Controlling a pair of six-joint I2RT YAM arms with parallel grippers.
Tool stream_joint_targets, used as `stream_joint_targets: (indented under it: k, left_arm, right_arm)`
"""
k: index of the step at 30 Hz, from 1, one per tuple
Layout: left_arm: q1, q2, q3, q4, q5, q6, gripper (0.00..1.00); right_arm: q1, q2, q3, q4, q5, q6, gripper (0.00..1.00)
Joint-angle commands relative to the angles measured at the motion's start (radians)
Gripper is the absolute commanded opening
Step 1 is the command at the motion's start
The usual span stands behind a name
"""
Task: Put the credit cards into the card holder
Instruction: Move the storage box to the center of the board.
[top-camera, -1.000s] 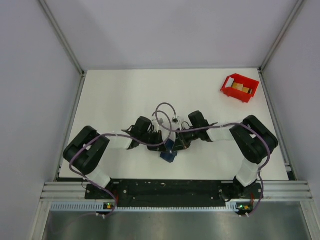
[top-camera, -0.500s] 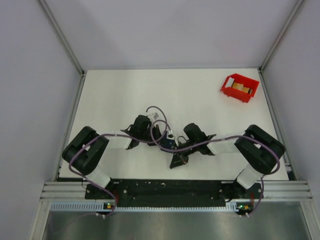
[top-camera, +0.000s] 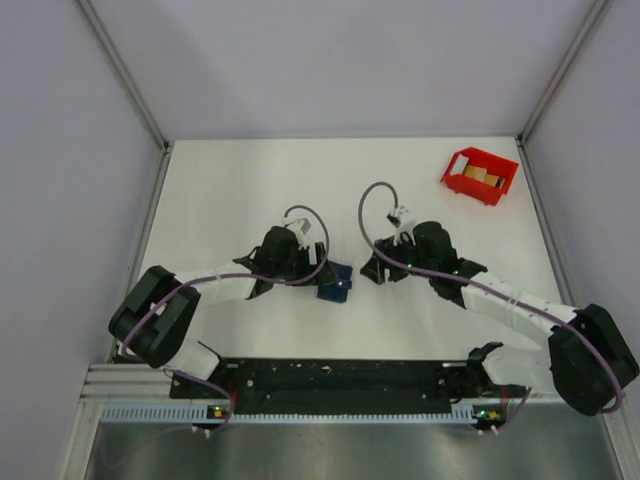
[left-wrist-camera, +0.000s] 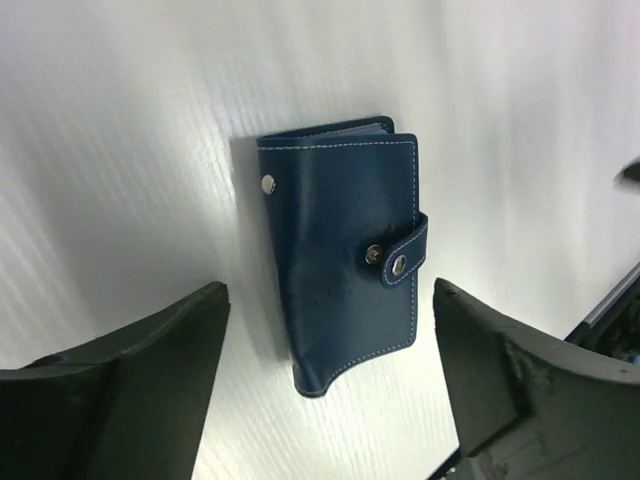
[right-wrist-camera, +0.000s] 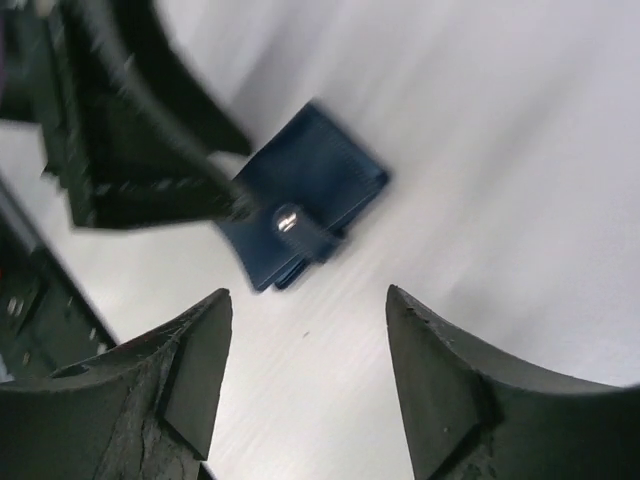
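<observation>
Left wrist view: the card holder (left-wrist-camera: 345, 255) lies flat and closed on the white bench (top-camera: 230, 190), near the middle. Its strap (left-wrist-camera: 400, 255) is unsnapped, lying beside the stud on the front. The left end effector (left-wrist-camera: 328, 290) hangs above it with jaws spread on either side, touching nothing. The right end effector (right-wrist-camera: 305, 300) is likewise spread and empty, off to the right of the holder.

Top external view: tan credit cards (top-camera: 478, 174) sit in the red bin (top-camera: 475, 190) at the far right corner, well apart from the holder.

Assessment: the holder appears light, thin and supple, with a smooth leather-like skin that may slide under a push. Lying flat, it offers little to pinch from above. A grip across its two long edges looks soundest, with the strap tab the point to lift for opening. The cards are probably stiff, slick and hard to raise off a flat floor.
</observation>
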Motion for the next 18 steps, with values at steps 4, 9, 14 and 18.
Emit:
stream_joint_targets:
  k: [4,9,14,18]
  left_arm:
    - [0.006,-0.145,0.074,-0.314,-0.211,0.046,0.98]
    - [0.008,-0.181,0.214,-0.441,-0.265,0.093,0.98]
    - [0.015,-0.153,0.341,-0.524,-0.286,0.138,0.98]
    - [0.028,-0.13,0.389,-0.522,-0.268,0.141,0.98]
  right_arm:
    - [-0.243,0.012,0.283,-0.277,0.421,0.087,0.73]
    - [-0.36,0.242,0.571,-0.357,0.545,0.046,0.75]
    - [-0.452,0.541,0.951,-0.518,0.616,0.023,0.78]
    - [-0.514,0.757,1.241,-0.596,0.615,-0.015,0.78]
